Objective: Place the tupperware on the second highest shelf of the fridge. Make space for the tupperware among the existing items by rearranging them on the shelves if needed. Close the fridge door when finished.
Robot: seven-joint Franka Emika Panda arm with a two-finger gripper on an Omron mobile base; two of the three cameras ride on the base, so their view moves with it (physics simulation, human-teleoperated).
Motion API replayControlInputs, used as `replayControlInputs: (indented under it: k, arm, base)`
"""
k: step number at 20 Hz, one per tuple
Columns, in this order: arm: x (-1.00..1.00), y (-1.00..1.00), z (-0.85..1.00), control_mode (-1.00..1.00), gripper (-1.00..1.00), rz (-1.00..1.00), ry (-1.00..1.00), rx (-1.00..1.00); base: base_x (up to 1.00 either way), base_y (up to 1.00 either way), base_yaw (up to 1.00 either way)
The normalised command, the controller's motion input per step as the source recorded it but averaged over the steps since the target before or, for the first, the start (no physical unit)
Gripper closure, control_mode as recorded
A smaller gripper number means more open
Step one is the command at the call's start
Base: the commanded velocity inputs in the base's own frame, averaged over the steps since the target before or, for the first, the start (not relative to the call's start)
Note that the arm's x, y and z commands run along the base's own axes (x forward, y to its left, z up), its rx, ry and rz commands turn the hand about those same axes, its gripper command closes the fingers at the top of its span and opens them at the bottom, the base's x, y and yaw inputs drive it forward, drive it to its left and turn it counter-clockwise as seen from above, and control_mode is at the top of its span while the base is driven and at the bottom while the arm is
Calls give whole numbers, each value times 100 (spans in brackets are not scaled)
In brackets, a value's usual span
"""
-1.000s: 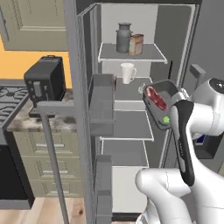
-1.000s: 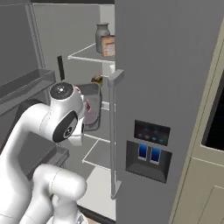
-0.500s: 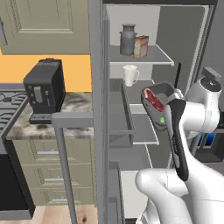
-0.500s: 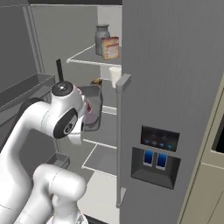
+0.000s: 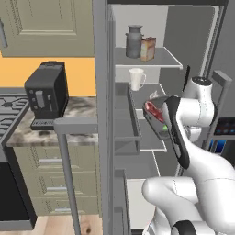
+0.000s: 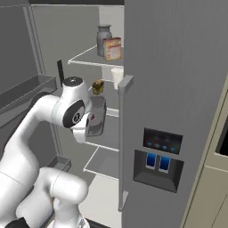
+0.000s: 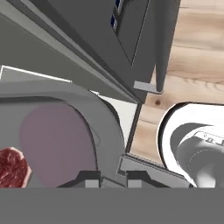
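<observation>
Kitchen sim, fridge (image 6: 178,89) w/ left door (image 5: 102,114) swung open; base has rolled closer & leftward vs a sec ago, so whole view shifted, shelf items didn't move; pincer (image 7: 113,177) clenched on tupperware (image 5: 155,120), held tilted just in front of the shelves; top shelf (image 5: 167,60) has milk-can jug (image 5: 134,41) + carton (image 5: 148,49); second highest shelf (image 5: 158,89) has white mug (image 5: 136,78) at left, right side has a small item; next: level & slide it in.

base: driven closer to the fridge (image 5: 193,27), both base views shifted
hand (image 5: 161,120): with tupperware (image 5: 155,118) nearer the fridge opening, now just below the mug (image 5: 136,78)
</observation>
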Motion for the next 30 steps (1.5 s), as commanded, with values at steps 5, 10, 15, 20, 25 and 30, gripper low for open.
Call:
replayControlInputs:
  k: [5, 10, 15, 20, 25, 30]
  arm:
    - [19, 0, -2, -100, 100, -2, -1, 16]
    - [21, 3, 0, -100, 100, -7, -4, 16]
    - [44, 22, 0, -100, 100, -5, 0, 1]
    - [50, 16, -6, -100, 100, -4, 0, 0]
    - [42, 3, -13, -100, 100, -4, 0, 0]
    - [42, 3, -9, -100, 100, -5, 0, 0]
  base:
    - [0, 0, 0]
    - [0, 0, 0]
    - [0, 0, 0]
    - [0, 0, 0]
    - [0, 0, 0]
    - [0, 0, 0]
